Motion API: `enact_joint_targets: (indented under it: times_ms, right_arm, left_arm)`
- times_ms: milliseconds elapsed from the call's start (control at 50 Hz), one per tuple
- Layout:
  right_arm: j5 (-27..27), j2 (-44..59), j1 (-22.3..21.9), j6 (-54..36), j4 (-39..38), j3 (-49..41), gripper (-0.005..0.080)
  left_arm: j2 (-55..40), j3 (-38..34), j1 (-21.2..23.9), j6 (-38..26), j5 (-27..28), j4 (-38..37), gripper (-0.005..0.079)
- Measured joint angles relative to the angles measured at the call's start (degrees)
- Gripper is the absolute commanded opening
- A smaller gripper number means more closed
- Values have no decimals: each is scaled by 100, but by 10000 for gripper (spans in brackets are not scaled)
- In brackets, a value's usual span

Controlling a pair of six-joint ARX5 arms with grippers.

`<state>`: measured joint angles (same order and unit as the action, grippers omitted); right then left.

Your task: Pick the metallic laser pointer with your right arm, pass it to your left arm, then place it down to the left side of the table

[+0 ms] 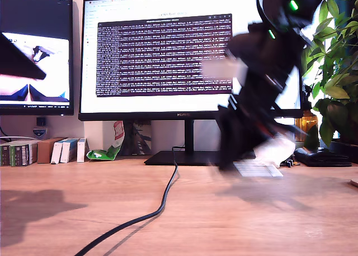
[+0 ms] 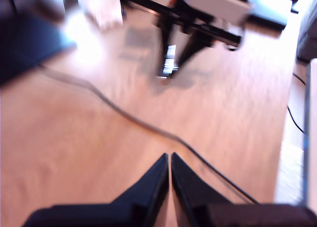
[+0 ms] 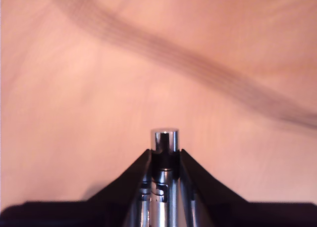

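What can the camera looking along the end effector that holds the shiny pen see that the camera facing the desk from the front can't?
Only the second wrist view shows the metallic laser pointer clamped in my second end effector.

Only the exterior view shows the monitor, the plant and the small boxes.

Both show the wooden table and the black cable, blurred in the second wrist view.

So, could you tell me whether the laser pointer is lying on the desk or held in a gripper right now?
Held. My second gripper is shut on the laser pointer, whose silver end sticks out between the black fingers above the table.
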<state>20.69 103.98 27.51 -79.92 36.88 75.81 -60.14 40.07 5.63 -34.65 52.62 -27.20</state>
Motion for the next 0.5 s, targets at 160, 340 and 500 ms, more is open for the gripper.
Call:
enact_joint_targets:
  times_ms: [160,340,500]
  right_arm:
    - [146,-177,37,459,-153,787,-10]
    - [511,-229,179,1110,-61,1589,-11]
    - [1084,-229,352,1792,131,2339,-10]
  left_arm:
    - [0,0,0,144,590,962,116]
    - [0,2,2,463,1110,2437,116]
    - [0,4,0,820,1342,3659,117]
